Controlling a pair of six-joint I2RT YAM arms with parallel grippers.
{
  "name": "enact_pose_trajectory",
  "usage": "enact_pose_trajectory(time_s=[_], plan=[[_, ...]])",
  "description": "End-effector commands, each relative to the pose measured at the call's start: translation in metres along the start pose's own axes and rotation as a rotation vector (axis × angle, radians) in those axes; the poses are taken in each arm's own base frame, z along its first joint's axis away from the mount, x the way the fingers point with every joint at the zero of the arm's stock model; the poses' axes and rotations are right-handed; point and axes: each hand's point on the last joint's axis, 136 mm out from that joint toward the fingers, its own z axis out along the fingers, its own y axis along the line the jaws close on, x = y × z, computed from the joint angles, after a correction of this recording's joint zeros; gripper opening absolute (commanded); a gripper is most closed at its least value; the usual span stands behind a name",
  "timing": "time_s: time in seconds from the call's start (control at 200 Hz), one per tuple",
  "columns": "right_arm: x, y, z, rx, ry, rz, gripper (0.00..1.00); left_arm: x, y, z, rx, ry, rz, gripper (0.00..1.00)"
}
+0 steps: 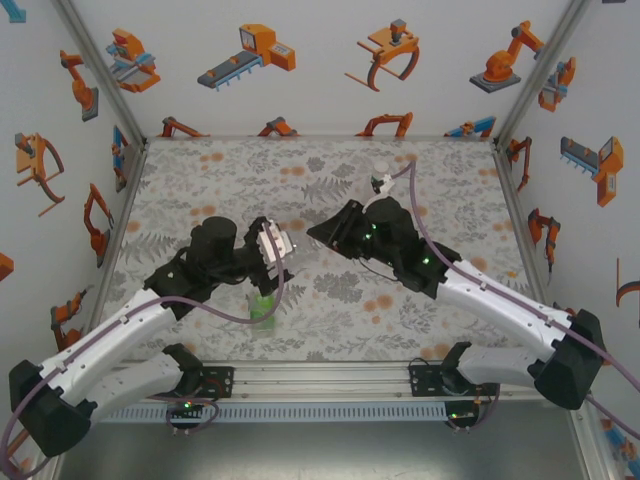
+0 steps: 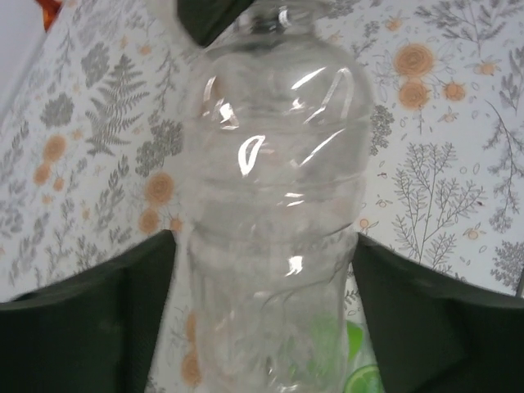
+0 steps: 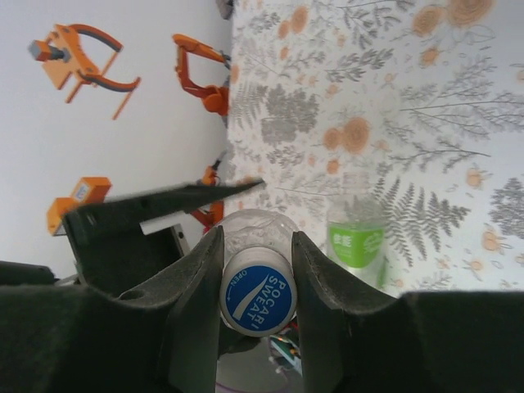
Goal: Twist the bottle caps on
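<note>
A clear bottle [image 2: 274, 188] stands between my left gripper's [image 2: 264, 246] fingers. The jaws are open, and a slit of mat shows beside the left finger [image 2: 123, 319]. A white bottle cap with a blue printed top [image 3: 258, 296] sits on this bottle's neck. My right gripper [image 3: 257, 241] is shut on that cap, both fingers pressing its sides. In the top view the two grippers, left [image 1: 283, 258] and right [image 1: 318, 233], meet at mid-table. A green-labelled bottle [image 1: 265, 305] lies on its side just in front of them; the right wrist view shows this green-labelled bottle [image 3: 356, 237] too.
Another small clear bottle with a white top [image 1: 380, 175] stands near the back of the floral mat [image 1: 220, 180], beside the right arm's cable. White walls with robot prints close off the back and both sides.
</note>
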Motion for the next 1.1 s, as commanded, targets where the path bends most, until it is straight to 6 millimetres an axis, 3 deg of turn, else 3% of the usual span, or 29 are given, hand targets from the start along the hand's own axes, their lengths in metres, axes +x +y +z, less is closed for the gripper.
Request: enact_pose_trajectory(time_s=[0.0,0.15,0.34,0.526,0.631,0.776,0.951,1.096], plan=[[-0.026,0.002,0.0,0.058,-0.033,-0.111,0.12,-0.005,0.019,-0.006,-0.08,0.001,-0.068,0.94],[-0.06,-0.011,0.018,0.219,-0.033,-0.361,0.1,0.0,0.038,-0.02,-0.144,-0.005,-0.217,0.96],[-0.099,-0.021,0.069,0.349,-0.006,-0.648,0.08,0.018,0.074,-0.044,-0.305,0.072,-0.508,0.98],[-0.132,-0.043,0.123,0.471,0.0,-0.82,0.05,0.038,0.078,-0.047,-0.34,0.165,-0.661,0.94],[-0.145,-0.059,0.144,0.527,-0.01,-0.867,0.05,0.049,0.074,-0.046,-0.353,0.184,-0.76,0.9],[-0.155,-0.076,0.161,0.535,-0.043,-0.881,0.05,0.06,0.064,-0.04,-0.334,0.159,-0.848,0.87],[-0.149,-0.09,0.166,0.537,-0.021,-0.872,0.07,0.067,0.059,-0.041,-0.34,0.13,-0.899,0.87],[-0.142,-0.099,0.168,0.534,-0.002,-0.866,0.21,0.071,0.058,-0.043,-0.356,0.136,-0.9,0.87]])
